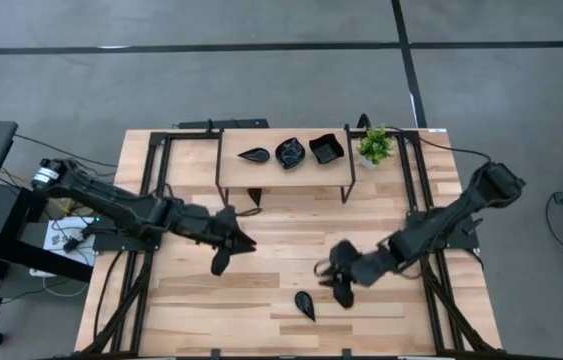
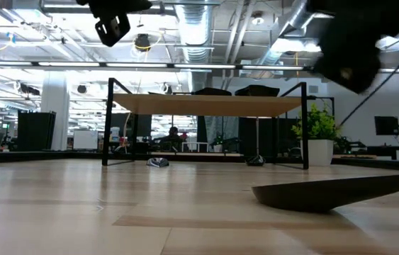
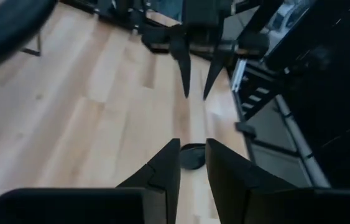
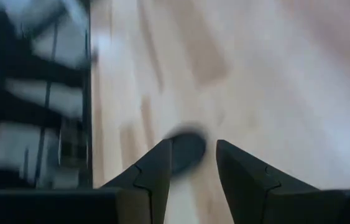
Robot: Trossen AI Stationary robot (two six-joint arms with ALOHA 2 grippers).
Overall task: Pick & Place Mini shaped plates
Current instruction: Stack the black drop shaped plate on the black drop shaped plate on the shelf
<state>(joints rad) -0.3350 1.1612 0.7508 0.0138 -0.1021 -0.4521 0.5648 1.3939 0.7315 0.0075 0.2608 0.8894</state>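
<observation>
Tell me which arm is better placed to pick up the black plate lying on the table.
Right. The right gripper is nearer the teardrop plate, open and empty; the left gripper is farther.

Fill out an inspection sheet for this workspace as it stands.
Surface: wooden table with a raised shelf at the back.
Job's things: three black plates on the shelf; one teardrop plate on the table near the front.
Clutter: potted plant beside the shelf.
Grippers: left tool open, empty, above the table; right tool open, empty, beside the teardrop plate.
Cables: cable running off the table's right edge.
Surroundings: grey floor.
</observation>
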